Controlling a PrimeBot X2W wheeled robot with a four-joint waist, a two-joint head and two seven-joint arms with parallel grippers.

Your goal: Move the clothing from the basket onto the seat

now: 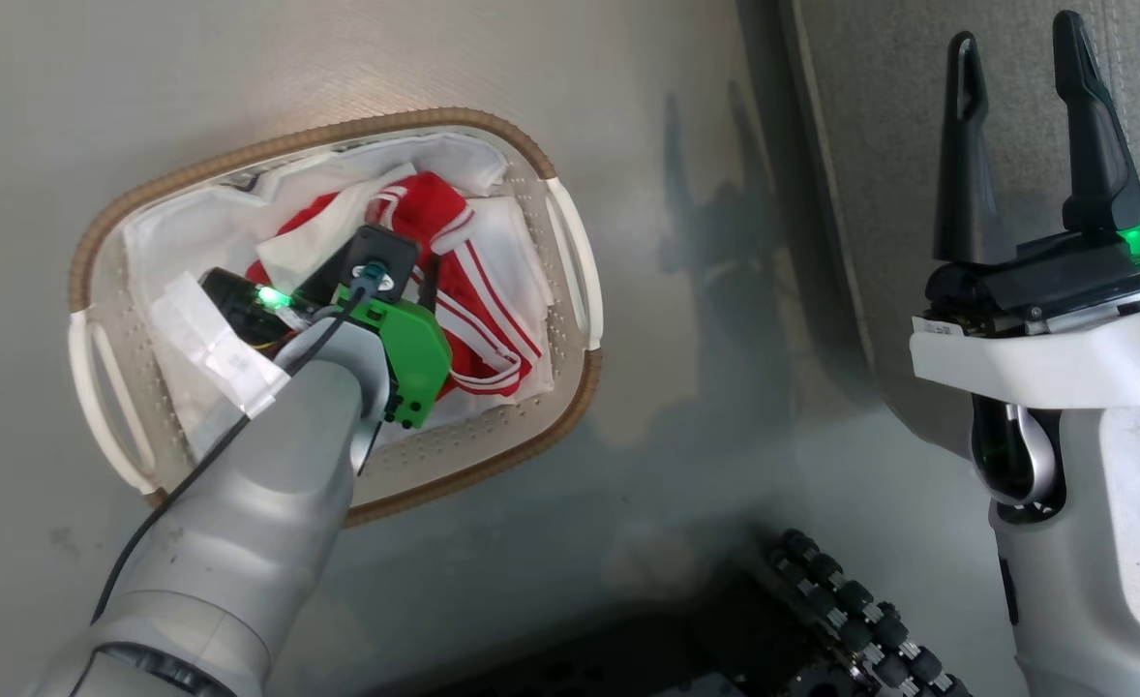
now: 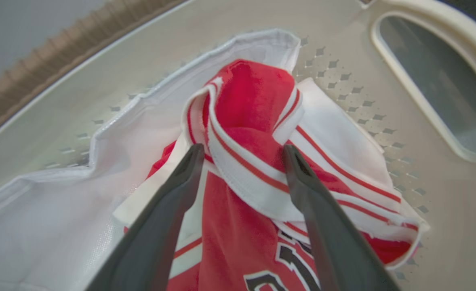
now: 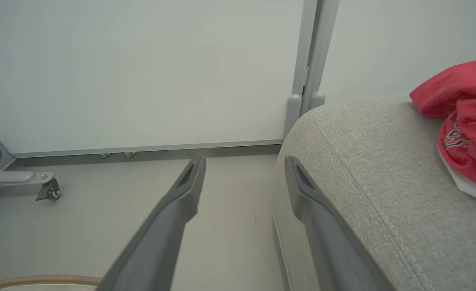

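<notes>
The basket [image 1: 338, 136] stands on the floor at the left, lined with white cloth [image 2: 60, 210]. Red clothing [image 1: 435, 208] with white stripes lies crumpled inside it, dark lettering showing low in the left wrist view. My left gripper [image 2: 243, 148] reaches down into the basket, open, its fingers on either side of a white-trimmed fold of the clothing [image 2: 254, 161]. My right gripper [image 1: 1015, 34] hangs open and holds nothing at the edge of the grey seat [image 1: 880, 145]. Another red garment [image 3: 464, 121] lies on the seat [image 3: 363, 161], to the right of the right gripper [image 3: 245, 159].
My base with black rollers [image 1: 851, 620] sits at the bottom middle. Bare floor lies between basket and seat. Past the seat's corner are a pale wall panel with a grey post [image 3: 306, 81] and a caster of a wheeled stand [image 3: 48, 190]. The basket's rim [image 3: 40, 279] shows low left.
</notes>
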